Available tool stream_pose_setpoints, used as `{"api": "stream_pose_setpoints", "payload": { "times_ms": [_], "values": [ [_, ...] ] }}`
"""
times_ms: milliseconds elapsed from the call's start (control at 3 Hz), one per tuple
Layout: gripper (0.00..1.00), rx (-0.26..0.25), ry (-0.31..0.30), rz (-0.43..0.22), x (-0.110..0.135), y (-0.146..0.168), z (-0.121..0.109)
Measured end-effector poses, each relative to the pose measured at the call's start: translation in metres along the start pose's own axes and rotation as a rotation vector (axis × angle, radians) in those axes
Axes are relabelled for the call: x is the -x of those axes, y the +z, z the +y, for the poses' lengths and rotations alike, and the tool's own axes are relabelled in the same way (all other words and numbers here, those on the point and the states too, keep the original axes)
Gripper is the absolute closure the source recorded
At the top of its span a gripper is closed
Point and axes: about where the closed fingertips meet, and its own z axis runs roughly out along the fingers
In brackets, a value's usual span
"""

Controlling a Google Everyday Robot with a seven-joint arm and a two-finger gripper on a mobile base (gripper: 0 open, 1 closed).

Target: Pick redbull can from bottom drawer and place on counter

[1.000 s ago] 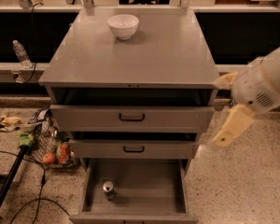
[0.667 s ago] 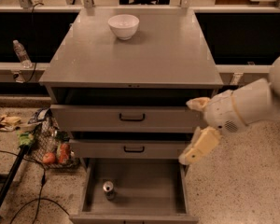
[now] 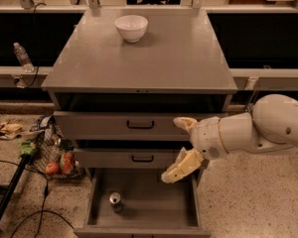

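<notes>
The redbull can (image 3: pixel 115 201) stands upright on the floor of the open bottom drawer (image 3: pixel 154 209), toward its left side, its shiny round top facing up. The counter (image 3: pixel 139 58) is the grey top of the cabinet. My gripper (image 3: pixel 180 147) reaches in from the right on a white arm. It hangs in front of the two upper drawers, above the right part of the bottom drawer. Its two cream fingers (image 3: pixel 181 166) are spread wide apart and hold nothing. It is up and to the right of the can, well apart from it.
A white bowl (image 3: pixel 131 27) sits at the back of the counter. A clear plastic bottle (image 3: pixel 23 56) stands on a ledge at left. A wire basket with food items (image 3: pixel 54 155), a dark pole and cables lie on the speckled floor left of the cabinet.
My arm has swung left from beside the cabinet to in front of its drawers, and the gripper has come lower, nearer the bottom drawer. The can has not moved.
</notes>
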Motion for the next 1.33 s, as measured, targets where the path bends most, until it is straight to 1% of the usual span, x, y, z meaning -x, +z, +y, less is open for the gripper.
{"api": "stream_pose_setpoints", "payload": {
  "times_ms": [333, 667, 1000, 1333],
  "values": [
    [0.0, 0.022, 0.045, -0.073, -0.024, 0.03, 0.005],
    [0.0, 0.004, 0.093, -0.152, -0.077, 0.079, 0.002],
    [0.0, -0.033, 0.095, -0.135, -0.156, 0.14, -0.012],
    [0.0, -0.058, 0.061, -0.074, -0.2, 0.175, -0.023]
  ]
}}
